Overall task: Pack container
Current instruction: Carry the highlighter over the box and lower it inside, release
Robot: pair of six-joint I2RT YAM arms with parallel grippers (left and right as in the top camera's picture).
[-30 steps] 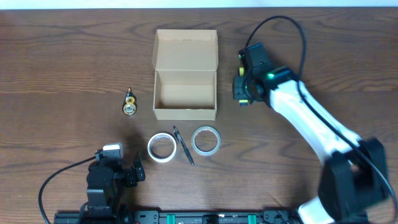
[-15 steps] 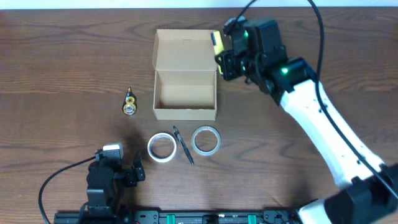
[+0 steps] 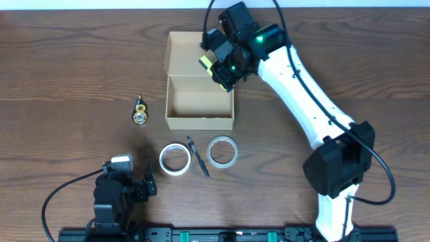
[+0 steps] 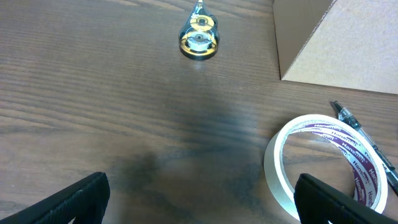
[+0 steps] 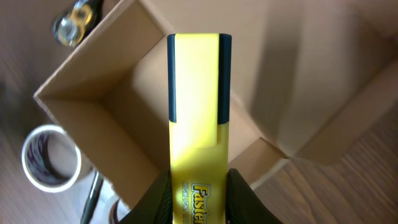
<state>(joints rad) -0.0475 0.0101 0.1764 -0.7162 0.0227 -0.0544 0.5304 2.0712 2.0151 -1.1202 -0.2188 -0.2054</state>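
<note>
Resting on dark wood-grain table (image 3: pixel 67 67), the container (image 3: pixel 199 122) stands open.

Open kraft container (image 3: pixel 199 101), lid back.

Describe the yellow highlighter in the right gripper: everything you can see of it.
The highlighter is a flat marker that looks like plastic, with a yellow body, a dark cap on the end away from the wrist and printed lettering near the grip. The right gripper is shut on its lower body, with a finger on each side. It is held in the air above the open cardboard box, and nothing else visibly touches it.
</note>
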